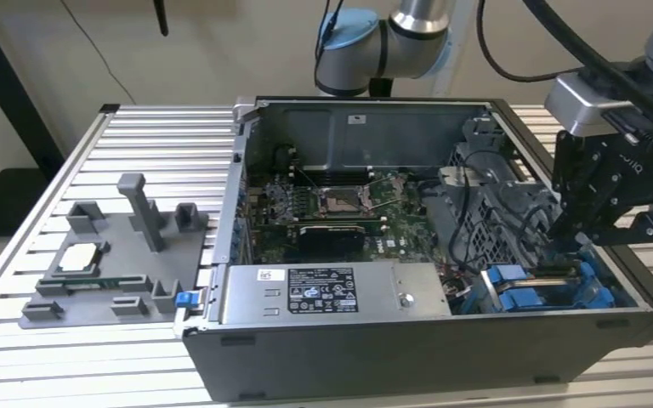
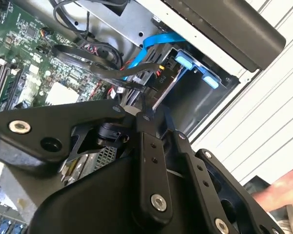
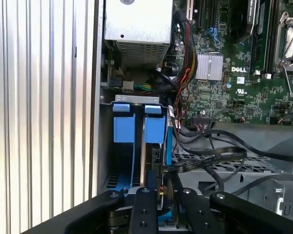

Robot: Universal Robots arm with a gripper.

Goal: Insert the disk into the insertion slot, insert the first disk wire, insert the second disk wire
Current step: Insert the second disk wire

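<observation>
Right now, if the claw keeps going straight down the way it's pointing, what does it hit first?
Most likely the disk in its blue carrier, seated in the insertion slot. The claw points down into that corner of the case, with black cables close beside its path. Depth is unclear, so a cable might touch first.

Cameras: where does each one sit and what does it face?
Exterior view: off the arm, above the open computer case, facing pincer over the insertion slot.
First wrist view: on the wrist, looking past pincer links at the blue-railed slot.
Second wrist view: on the wrist, facing a blue cable.
Shared: both wrist views show the motherboard.
</observation>
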